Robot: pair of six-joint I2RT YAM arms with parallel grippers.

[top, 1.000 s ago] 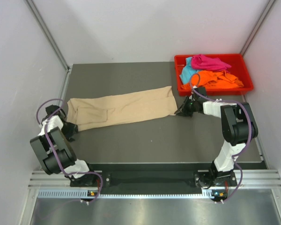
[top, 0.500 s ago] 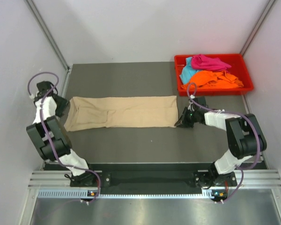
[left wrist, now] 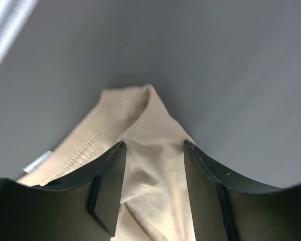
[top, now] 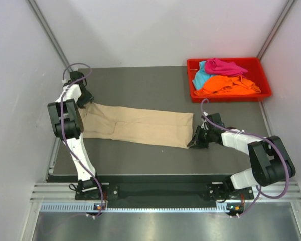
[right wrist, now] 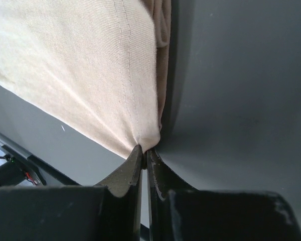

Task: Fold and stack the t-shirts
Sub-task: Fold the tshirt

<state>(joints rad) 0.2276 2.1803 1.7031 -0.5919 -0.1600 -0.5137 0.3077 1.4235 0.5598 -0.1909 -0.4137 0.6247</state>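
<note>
The right pincer has the beige t-shirt (top: 138,126) by a corner.

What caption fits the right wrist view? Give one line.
Right gripper pinches the beige t-shirt's corner above the dark table.

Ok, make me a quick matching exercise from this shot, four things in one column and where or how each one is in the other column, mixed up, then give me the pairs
Things:
1. beige t-shirt
2. orange t-shirt
3. right gripper
4. left gripper

States:
A. bunched in the red tray
B. pinched shut on a corner of cloth
C. stretched long across the table
D. jaws apart, astride the cloth's far-left end

Pairs: 1-C, 2-A, 3-B, 4-D
</note>
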